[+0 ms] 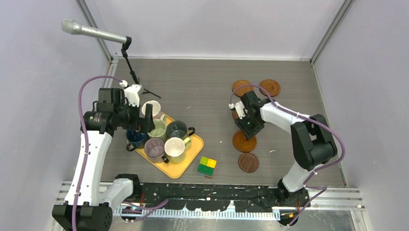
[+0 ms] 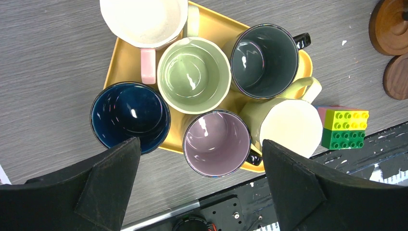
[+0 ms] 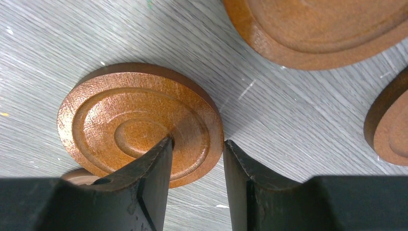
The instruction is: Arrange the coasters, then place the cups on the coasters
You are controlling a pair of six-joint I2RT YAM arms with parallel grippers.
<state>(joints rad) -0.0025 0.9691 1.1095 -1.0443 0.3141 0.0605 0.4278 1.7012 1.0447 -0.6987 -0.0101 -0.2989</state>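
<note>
Straddling a coaster's [image 3: 120, 125] rim at 4 o'clock, the right gripper [image 3: 197, 142] is half-apart; clamped or not, I cannot tell. The left gripper [image 2: 200, 141] hangs wide apart over the mugs [image 2: 194, 74] on the tray [image 2: 115, 62].

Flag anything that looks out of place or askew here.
A green-and-yellow toy block sits beside the tray, neither mug nor coaster. At the right gripper, one coaster seems to rest partly on a second coaster.
</note>
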